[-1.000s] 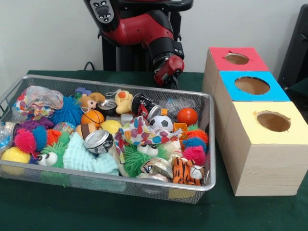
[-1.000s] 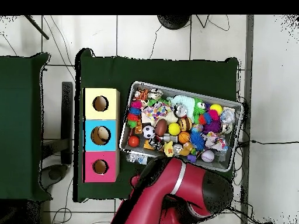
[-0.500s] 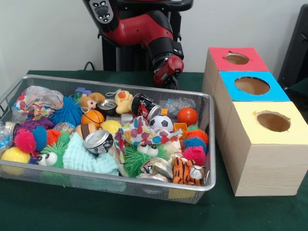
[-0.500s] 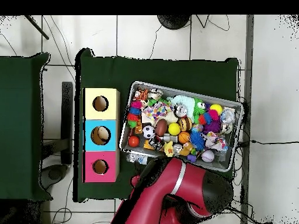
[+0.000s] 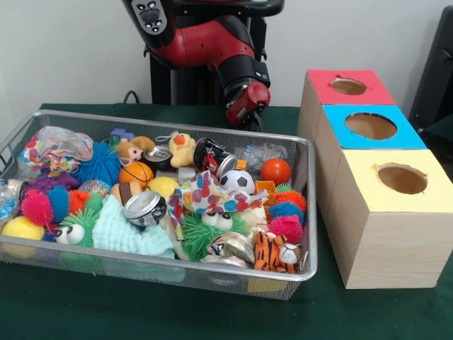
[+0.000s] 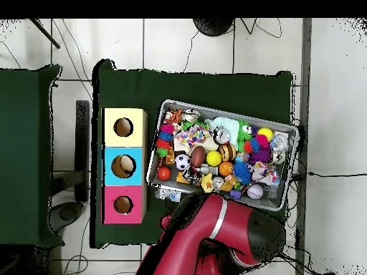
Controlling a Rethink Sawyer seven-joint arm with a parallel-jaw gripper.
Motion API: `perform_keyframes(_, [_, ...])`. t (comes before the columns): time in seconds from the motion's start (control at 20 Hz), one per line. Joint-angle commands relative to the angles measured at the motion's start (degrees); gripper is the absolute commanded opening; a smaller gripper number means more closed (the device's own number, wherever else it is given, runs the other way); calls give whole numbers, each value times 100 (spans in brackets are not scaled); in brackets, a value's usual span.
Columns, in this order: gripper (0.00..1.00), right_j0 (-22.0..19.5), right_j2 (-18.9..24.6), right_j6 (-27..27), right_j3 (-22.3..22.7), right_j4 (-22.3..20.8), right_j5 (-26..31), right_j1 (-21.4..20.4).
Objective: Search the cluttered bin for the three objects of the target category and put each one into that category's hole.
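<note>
Three holed boxes (image 5: 379, 170) beside my cluttered bin (image 5: 301, 212).
My tool (image 5: 249, 122) hangs behind the bin's far rim; I cannot tell its grip.

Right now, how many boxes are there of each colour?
Red box: 1
Blue box: 1
Yellow box: 1
Total: 3

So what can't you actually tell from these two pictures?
- Claw, front view: dark tips behind the basket rim; open or shut is unclear. Overhead, the red arm covers it.
- Inside the three boxes: the front view shows only dark holes, and overhead they are too small to tell.
- Basket's bottom layer: buried under the toy heap in both views.
</note>
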Motion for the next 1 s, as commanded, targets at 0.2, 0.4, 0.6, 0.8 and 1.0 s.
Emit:
perform_keyframes(0.2, [100, 220, -911, 307, 971, 611, 3282, 787])
perform_keyframes(0.4, [100, 380, -725, 106, 1532, 979, 4235, 78])
perform_keyframes(0.6, [100, 813, -449, -230, 2306, 1760, 5115, -917])
perform_keyframes(0.8, [100, 1263, -192, -296, 2932, 2349, 5798, -1882])
perform_keyframes(1.0, [100, 1772, -93, -255, 3418, 2754, 6600, -2882])
